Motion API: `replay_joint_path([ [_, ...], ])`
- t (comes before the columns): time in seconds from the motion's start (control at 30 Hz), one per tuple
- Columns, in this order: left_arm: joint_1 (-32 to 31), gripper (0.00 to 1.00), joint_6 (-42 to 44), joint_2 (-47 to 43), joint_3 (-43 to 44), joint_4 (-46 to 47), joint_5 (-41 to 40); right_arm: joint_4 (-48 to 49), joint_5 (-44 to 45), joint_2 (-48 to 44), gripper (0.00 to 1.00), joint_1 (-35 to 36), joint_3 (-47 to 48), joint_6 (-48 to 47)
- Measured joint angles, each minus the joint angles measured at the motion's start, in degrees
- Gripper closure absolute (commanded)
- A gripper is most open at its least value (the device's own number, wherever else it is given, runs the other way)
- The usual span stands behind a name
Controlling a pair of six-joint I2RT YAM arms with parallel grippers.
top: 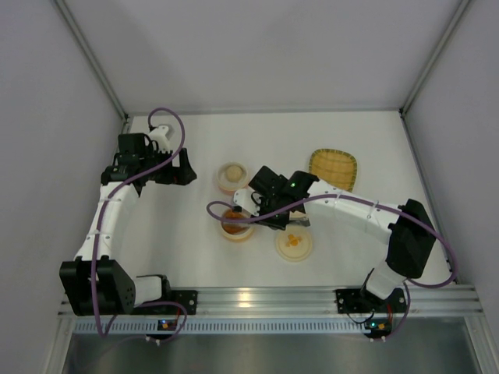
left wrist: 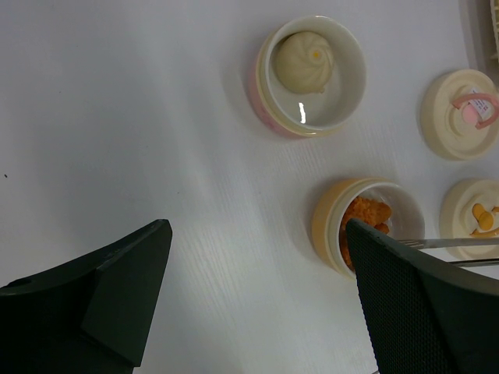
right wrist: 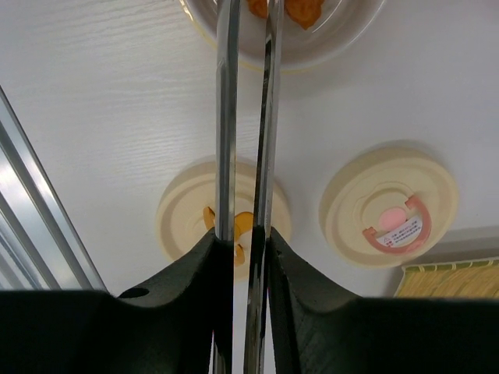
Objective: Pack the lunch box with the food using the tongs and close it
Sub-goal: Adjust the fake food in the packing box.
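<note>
My right gripper is shut on the tongs, pressing their two slim metal arms close together. The arms run left, and their tips end over the orange-walled bowl of the lunch box, where orange food chunks lie. The tong tips show over that bowl. A pale cream ball sits in the pink-walled bowl. Left of both bowls, my left gripper hangs open above bare table with nothing between its fingers.
A cream lid with an orange mark lies under the tongs. A second lid with a pink mark lies beside it. The yellow woven tray sits at the back right. An aluminium rail runs along the near edge.
</note>
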Motion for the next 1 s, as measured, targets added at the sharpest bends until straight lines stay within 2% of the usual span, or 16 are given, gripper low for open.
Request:
replay_joint_path([
  [0.23,0.00,0.02,0.15,0.00,0.00,0.00,0.00,0.09,0.48,-0.02,0.99,0.02,0.00,-0.61],
  [0.5,0.00,0.02,0.42,0.00,0.00,-0.02,0.00,-0.04,0.37,-0.02,1.00,-0.02,0.09,-0.61],
  [0.83,0.00,0.02,0.55,0.00,0.00,0.00,0.00,-0.35,0.02,-0.50,0.82,-0.79,2.05,-0.35],
  [1.0,0.00,0.02,0.55,0.00,0.00,-0.02,0.00,-0.50,-0.31,-1.44,0.81,-1.75,4.90,0.33],
])
